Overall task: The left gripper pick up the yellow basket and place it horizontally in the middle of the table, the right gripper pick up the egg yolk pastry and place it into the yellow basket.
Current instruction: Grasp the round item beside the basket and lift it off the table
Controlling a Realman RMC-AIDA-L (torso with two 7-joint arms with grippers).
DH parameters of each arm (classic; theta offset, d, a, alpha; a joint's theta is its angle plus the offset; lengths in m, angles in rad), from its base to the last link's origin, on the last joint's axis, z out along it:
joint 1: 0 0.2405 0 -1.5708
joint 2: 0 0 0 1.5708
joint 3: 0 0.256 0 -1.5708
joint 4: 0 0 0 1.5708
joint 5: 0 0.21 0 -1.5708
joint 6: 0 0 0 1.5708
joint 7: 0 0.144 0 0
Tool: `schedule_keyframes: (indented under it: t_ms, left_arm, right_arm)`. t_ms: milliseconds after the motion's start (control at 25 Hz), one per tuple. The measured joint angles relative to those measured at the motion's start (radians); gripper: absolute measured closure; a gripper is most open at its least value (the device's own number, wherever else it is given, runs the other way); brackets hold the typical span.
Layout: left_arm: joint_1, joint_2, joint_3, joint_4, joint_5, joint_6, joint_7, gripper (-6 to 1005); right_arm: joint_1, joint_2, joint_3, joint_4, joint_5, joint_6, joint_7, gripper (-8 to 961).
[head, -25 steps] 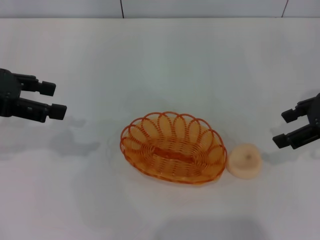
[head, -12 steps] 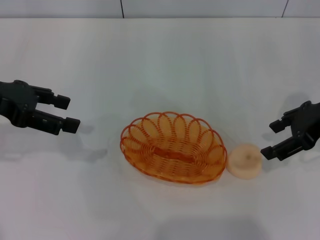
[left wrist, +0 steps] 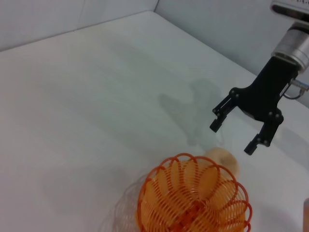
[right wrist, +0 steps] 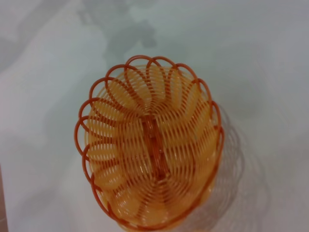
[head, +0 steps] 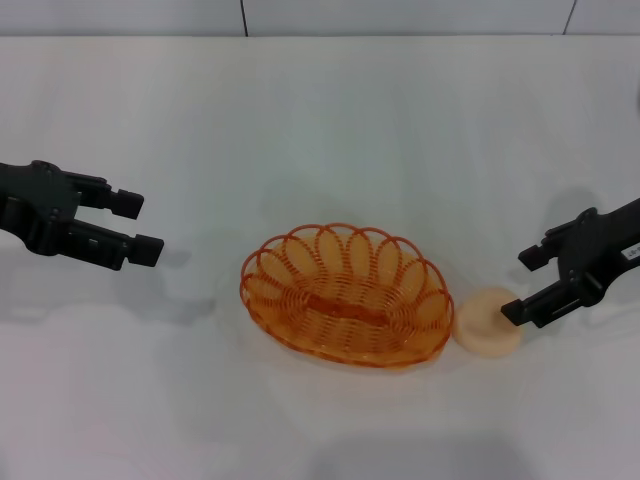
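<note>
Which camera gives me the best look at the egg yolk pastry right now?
The head view: the egg yolk pastry shows nearly whole beside the yellow basket, at the right gripper. The left wrist view shows only its top behind the basket rim; the right wrist view misses it.

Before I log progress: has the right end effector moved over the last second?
Yes. The right end effector, open, has moved leftward and slightly down, toward the egg yolk pastry, which has stayed beside the yellow basket.

Bright, even overhead light washes my white table (head: 320,120); soft grey shadows trail toward nine o'clock beneath my left gripper (head: 135,225). Focus is slightly soft throughout, without glare.
</note>
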Motion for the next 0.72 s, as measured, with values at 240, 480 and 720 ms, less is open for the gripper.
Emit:
schedule_keyframes:
  t_ms: [240, 480, 720]
  left_arm:
    - [0.002, -0.01, -0.001, 0.0, 0.0, 0.0, 0.003, 110]
    - [0.003, -0.01, -0.001, 0.0, -0.001, -0.002, 0.003, 110]
    - [0.005, -0.011, -0.001, 0.0, -0.002, -0.005, 0.003, 110]
  right_arm:
    - [-0.001, 0.002, -0.048, 0.03, 0.02, 0.047, 0.0, 171]
    - [0.0, 0.002, -0.07, 0.038, 0.025, 0.076, 0.0, 186]
    - [-0.003, 0.0, -0.087, 0.046, 0.026, 0.099, 0.0, 200]
